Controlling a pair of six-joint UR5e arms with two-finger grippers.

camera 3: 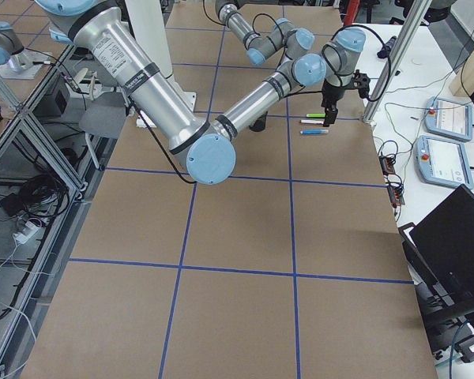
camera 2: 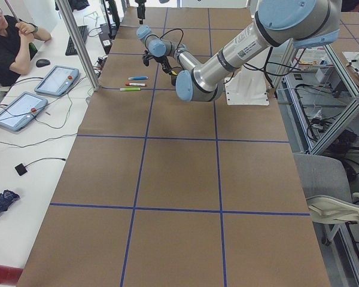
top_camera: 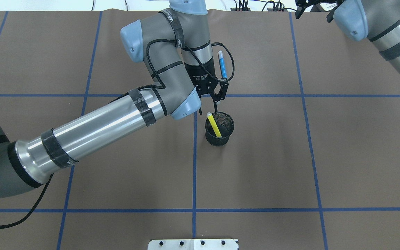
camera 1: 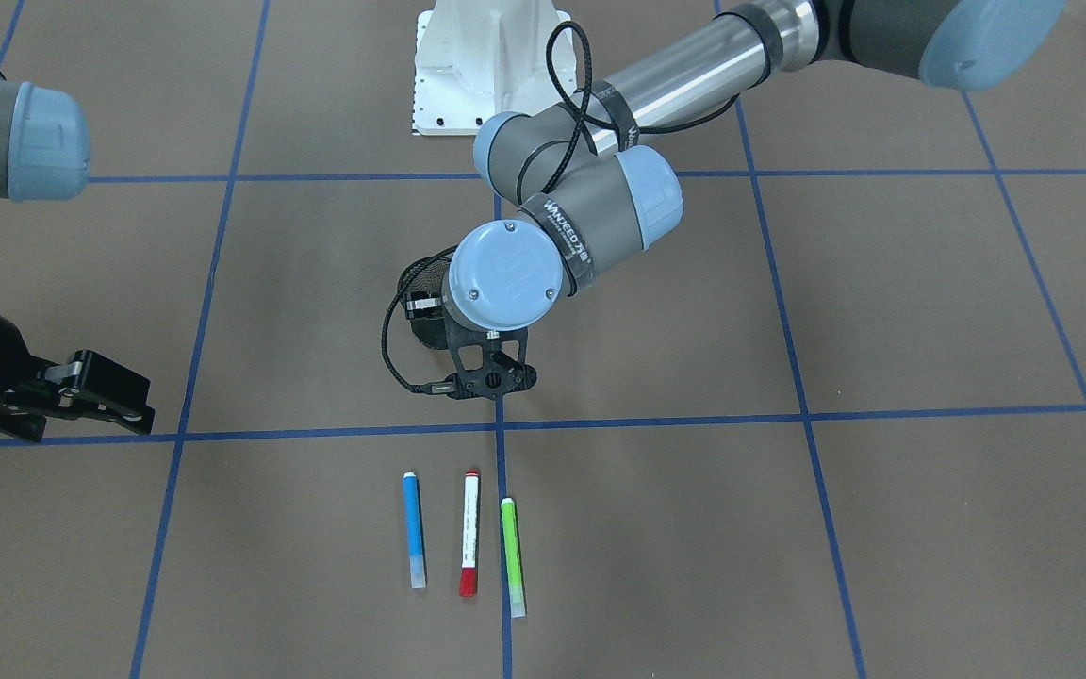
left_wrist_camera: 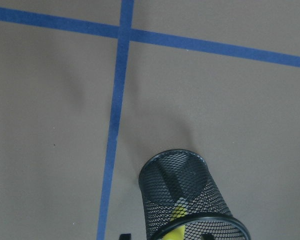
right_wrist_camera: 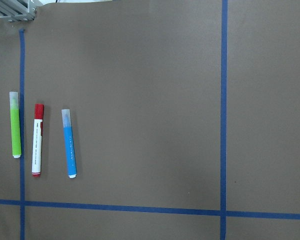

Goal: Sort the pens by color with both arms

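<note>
Inside the mesh cup [top_camera: 221, 141] we see the yellow pen [top_camera: 214, 126] leaning; beyond it three pens [camera 1: 469, 533] lie parallel. Left fingers [top_camera: 219, 97] apart; right fingers [camera 1: 133, 410] wide open.

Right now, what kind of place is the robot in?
Most likely a robotics lab. A left arm and a right arm reach over a table gridded with blue tape, and a person sits beside it with tablets.

Blue pen [camera 1: 414, 531], red-capped pen [camera 1: 469, 534] and green pen [camera 1: 512, 556] lie side by side near the left arm [camera 1: 600, 217].
</note>
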